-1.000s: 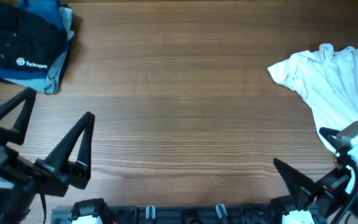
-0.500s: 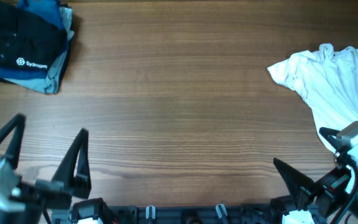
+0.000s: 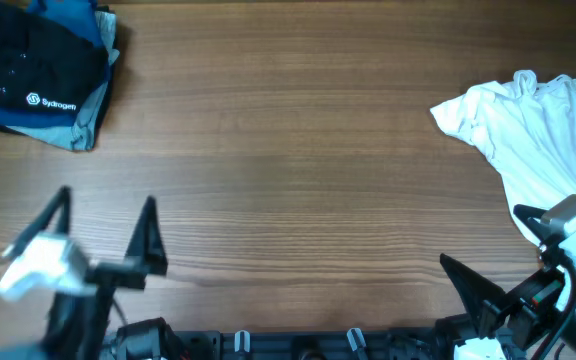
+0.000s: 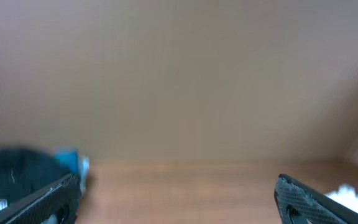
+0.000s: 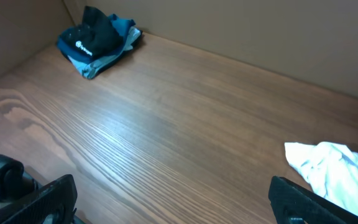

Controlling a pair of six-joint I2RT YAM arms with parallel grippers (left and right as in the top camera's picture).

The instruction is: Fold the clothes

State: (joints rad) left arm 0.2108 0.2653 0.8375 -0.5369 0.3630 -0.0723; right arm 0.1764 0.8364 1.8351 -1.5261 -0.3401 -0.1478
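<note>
The left gripper (image 3: 106, 200) stands wide and empty, with the black T-shirt (image 3: 28, 75) well ahead and slightly to its left, bundled atop a blue shirt (image 3: 88, 110). The right gripper (image 3: 480, 236) is equally wide, holding nothing, a crumpled white T-shirt (image 3: 543, 135) just ahead.

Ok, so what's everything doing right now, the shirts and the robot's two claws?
black T-shirt: folded into a small bundle, logo up, lying on the blue shirt in the far left corner.
blue shirt: bunched up under the black one.
white T-shirt: crumpled, not folded, at the right edge.
left gripper: open, holding nothing.
right gripper: open, holding nothing.
</note>
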